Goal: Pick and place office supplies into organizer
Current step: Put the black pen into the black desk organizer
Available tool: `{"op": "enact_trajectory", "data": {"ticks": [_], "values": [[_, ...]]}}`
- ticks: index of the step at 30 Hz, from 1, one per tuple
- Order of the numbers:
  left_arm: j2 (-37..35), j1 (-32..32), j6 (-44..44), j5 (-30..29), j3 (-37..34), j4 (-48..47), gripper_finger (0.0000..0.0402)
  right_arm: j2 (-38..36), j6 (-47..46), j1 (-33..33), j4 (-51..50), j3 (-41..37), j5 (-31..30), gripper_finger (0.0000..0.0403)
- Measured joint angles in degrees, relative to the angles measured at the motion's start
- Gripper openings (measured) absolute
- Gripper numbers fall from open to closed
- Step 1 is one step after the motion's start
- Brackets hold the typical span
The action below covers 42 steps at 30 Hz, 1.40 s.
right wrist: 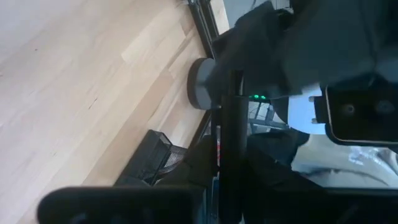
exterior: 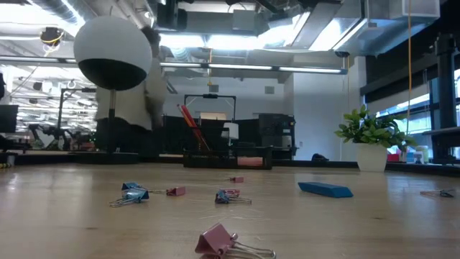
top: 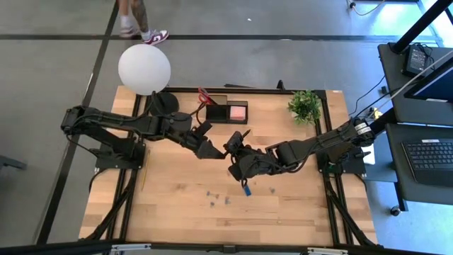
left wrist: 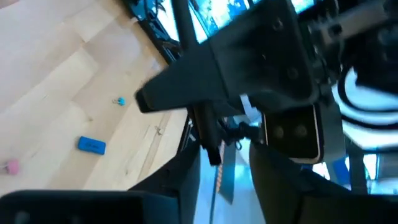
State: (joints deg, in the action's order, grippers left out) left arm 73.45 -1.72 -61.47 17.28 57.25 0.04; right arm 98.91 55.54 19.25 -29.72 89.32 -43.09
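My two grippers meet in mid-air above the table's middle, out of the low view. My right gripper is shut on a black pen. My left gripper faces it, open; its fingers stand on either side of the pen with a gap showing. The black organizer stands at the far edge, holding a pink sticky-note pad and red scissors. A blue block and small clips lie flat on the wood. My right gripper pinches the black pen between its two fingers, which lie across it. The pen sticks out past the fingers toward my left gripper. It is lifted clear of the table.
A lamp with a white globe and round black base stands at the far left, and a green potted plant at the far right. A pink clip lies near the front edge. A person's legs show beyond the table.
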Motion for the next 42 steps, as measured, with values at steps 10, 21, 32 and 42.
{"op": "enact_trajectory", "data": {"ticks": [10, 21, 32, 42], "values": [[0.02, 0.0, 12.22, 4.81, 0.0, -5.35, 0.0175, 0.0, -5.88, -0.39, -0.51, 0.0, -0.07, 0.0048], [-1.77, 0.26, 23.39, -3.23, -0.02, -16.43, 0.0175, -0.25, -19.12, -3.97, -0.52, 0.0, 2.9, 0.0048], [-8.09, -7.29, 38.68, -36.71, -0.73, -15.11, 0.0173, -1.97, -33.83, -18.79, 5.94, 0.09, 25.73, 0.0049], [-14.84, -13.94, 38.26, -60.86, -9.97, -7.06, 0.0173, -0.7, -37.31, -31.12, 25.15, 0.04, 47.0, 0.0049]]}}
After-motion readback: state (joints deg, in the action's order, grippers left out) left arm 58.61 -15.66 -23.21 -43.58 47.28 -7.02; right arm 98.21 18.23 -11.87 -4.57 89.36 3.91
